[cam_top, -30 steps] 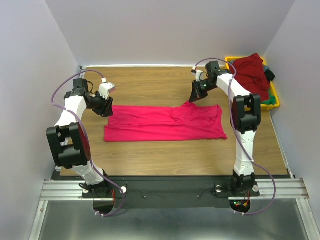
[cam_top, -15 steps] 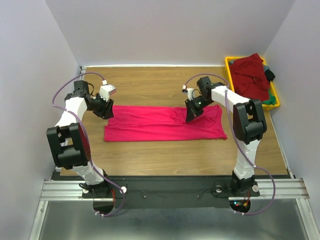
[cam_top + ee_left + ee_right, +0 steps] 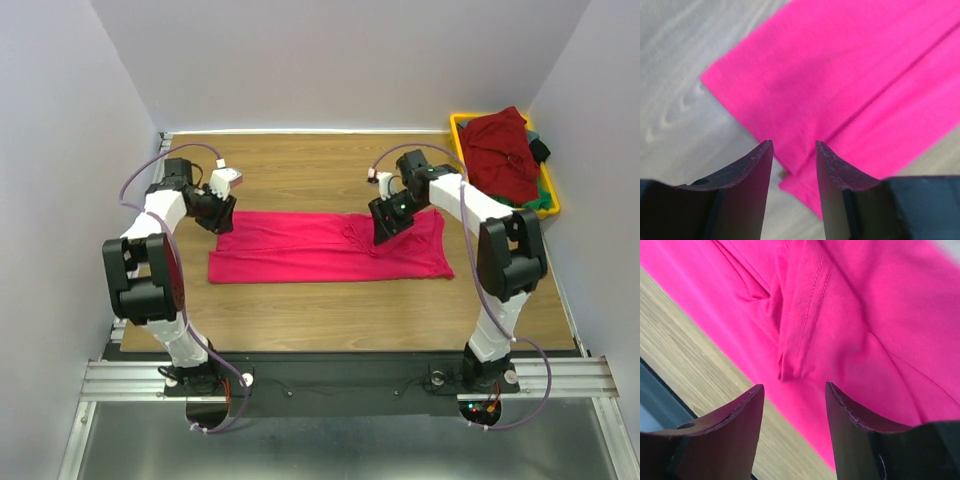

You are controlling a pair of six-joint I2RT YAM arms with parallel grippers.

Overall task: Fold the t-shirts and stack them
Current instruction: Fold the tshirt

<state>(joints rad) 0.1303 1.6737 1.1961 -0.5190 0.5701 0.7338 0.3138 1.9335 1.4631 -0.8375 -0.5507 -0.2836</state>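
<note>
Both left pincer (image 3: pixel 792 146) and right pincer (image 3: pixel 794 387) gape empty over a crimson cloth t-shirt (image 3: pixel 310 250); the yellow plastic bin (image 3: pixel 458 122) beside it holds a maroon shirt (image 3: pixel 500 145).

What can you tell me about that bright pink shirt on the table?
The crimson t-shirt is soft cloth, folded lengthwise into a long band lying flat on the wooden table, layered edges showing at its left end. A bunched, stitched wrinkle sits right of centre. The left tool hangs open over its far left corner, the right tool open over the wrinkle; whether either touches the cloth cannot be told.
</note>
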